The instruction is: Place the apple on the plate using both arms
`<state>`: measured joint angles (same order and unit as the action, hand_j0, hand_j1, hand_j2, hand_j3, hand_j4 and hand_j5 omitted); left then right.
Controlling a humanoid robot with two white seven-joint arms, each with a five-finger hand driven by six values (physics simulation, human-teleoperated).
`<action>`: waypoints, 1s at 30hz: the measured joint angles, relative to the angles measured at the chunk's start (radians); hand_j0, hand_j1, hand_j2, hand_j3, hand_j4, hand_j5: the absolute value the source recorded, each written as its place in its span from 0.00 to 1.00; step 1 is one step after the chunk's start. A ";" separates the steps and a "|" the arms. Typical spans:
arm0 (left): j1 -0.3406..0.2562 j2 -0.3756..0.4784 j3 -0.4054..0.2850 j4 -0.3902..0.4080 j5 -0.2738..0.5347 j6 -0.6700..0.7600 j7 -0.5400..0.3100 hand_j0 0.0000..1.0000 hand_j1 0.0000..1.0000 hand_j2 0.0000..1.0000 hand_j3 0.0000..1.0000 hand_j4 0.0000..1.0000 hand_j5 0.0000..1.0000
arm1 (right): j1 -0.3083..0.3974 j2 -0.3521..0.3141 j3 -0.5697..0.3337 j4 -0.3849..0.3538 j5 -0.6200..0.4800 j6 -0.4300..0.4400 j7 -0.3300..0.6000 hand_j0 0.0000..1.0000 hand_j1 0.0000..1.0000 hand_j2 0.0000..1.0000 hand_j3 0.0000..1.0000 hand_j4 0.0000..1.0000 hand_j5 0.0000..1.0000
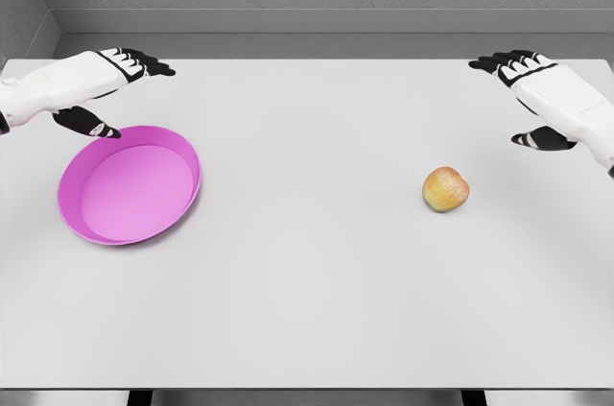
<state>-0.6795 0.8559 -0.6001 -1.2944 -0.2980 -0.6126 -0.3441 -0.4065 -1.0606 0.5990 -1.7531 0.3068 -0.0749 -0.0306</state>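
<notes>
- Nearest to you on the white table [317,320] sits the pink plate [130,185], a shallow dish with a raised rim, close to the table's left edge and about midway between its near and far edges.
- You find the apple [446,189], yellow with a red blush, resting on the table's right half, toward the right edge and roughly level with the plate.
- Your plate and apple lie well apart, with bare table between them.
- Your left hand [115,80] comes in from the left edge and hovers just beyond the plate's far rim; its black fingers [149,65] are stretched out and spread, the thumb pointing down toward the rim, and it holds nothing.
- Your right hand [532,89] enters from the right edge near the far right corner, beyond the apple and clear of it; its fingers are likewise extended and loose, thumb hanging below the palm, holding nothing.
- You cannot tell whether the left thumb touches the plate's rim.
</notes>
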 measured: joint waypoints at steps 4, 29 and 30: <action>0.000 0.005 -0.003 -0.001 0.000 0.000 -0.003 1.00 1.00 1.00 1.00 1.00 1.00 | -0.008 -0.006 -0.007 0.000 0.001 -0.003 0.000 1.00 1.00 1.00 1.00 1.00 1.00; 0.005 0.007 0.003 0.010 -0.005 0.000 -0.005 1.00 1.00 1.00 1.00 1.00 1.00 | -0.267 0.065 0.282 0.060 -0.006 -0.074 0.467 1.00 1.00 1.00 1.00 1.00 1.00; 0.005 0.007 0.003 0.010 -0.006 0.000 -0.005 1.00 1.00 1.00 1.00 1.00 1.00 | -0.272 0.073 0.299 0.067 -0.006 -0.073 0.468 1.00 1.00 1.00 1.00 1.00 1.00</action>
<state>-0.6750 0.8625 -0.5970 -1.2840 -0.3039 -0.6126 -0.3488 -0.6780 -0.9877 0.8978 -1.6858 0.3010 -0.1482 0.4376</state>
